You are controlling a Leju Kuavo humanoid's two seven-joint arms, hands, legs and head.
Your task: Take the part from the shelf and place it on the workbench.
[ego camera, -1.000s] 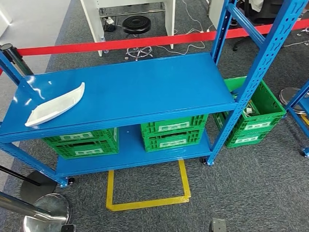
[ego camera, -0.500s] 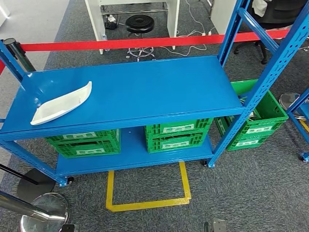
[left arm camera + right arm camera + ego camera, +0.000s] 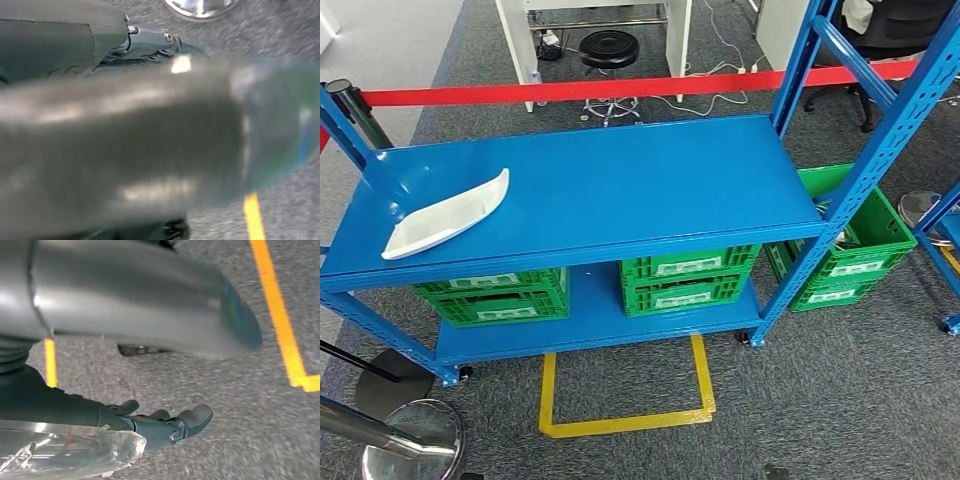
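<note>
The part (image 3: 444,215) is a long, curved white plastic piece. It lies flat at the left end of the blue shelf's top board (image 3: 637,185), with nothing touching it. In the left wrist view my left hand (image 3: 120,130) hangs over the grey carpet as a blurred thumb with dark fingers (image 3: 151,39) stretched out, holding nothing. My right hand (image 3: 113,420) also hangs over the carpet, fingers (image 3: 188,420) straight and apart from the thumb, with nothing in it.
Green crates (image 3: 686,277) (image 3: 493,297) stand on the lower board, and another (image 3: 848,245) sits on the floor past the right blue upright (image 3: 878,130). A red barrier tape (image 3: 622,87) runs behind the shelf. A stanchion base (image 3: 410,440) stands at front left. Yellow floor tape (image 3: 622,420) marks a square.
The whole picture shifted a little a second ago, so the camera moved. The part lies in the same spot on the shelf.
</note>
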